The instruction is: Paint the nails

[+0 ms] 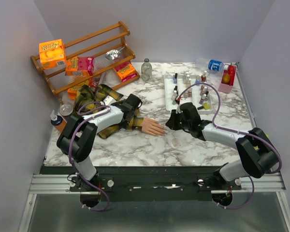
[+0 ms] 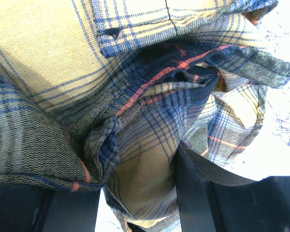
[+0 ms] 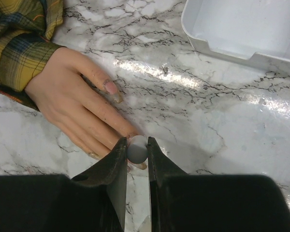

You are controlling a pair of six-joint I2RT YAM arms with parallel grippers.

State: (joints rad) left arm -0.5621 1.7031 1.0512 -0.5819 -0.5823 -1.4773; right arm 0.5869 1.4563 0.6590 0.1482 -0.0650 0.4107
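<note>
The peach mannequin hand (image 1: 152, 127) lies flat on the marble, sticking out of a yellow-and-black plaid sleeve (image 1: 94, 99). My left gripper (image 1: 130, 110) sits on the sleeve; in its wrist view the fingers (image 2: 198, 193) clamp a fold of the plaid cloth (image 2: 145, 164). My right gripper (image 3: 137, 145) is shut on a small grey round brush cap (image 3: 137, 149), right over the fingertips of the hand (image 3: 72, 106). Nails (image 3: 111, 87) show on some fingers; those under the cap are hidden. The brush tip is hidden.
A white tray (image 1: 168, 92) with several small polish bottles stands behind the right gripper; its corner shows in the right wrist view (image 3: 217, 50). A wooden rack (image 1: 87, 53) with boxes is at the back left, a glass bottle (image 1: 146, 69) behind, a pink box (image 1: 227, 79) at the back right.
</note>
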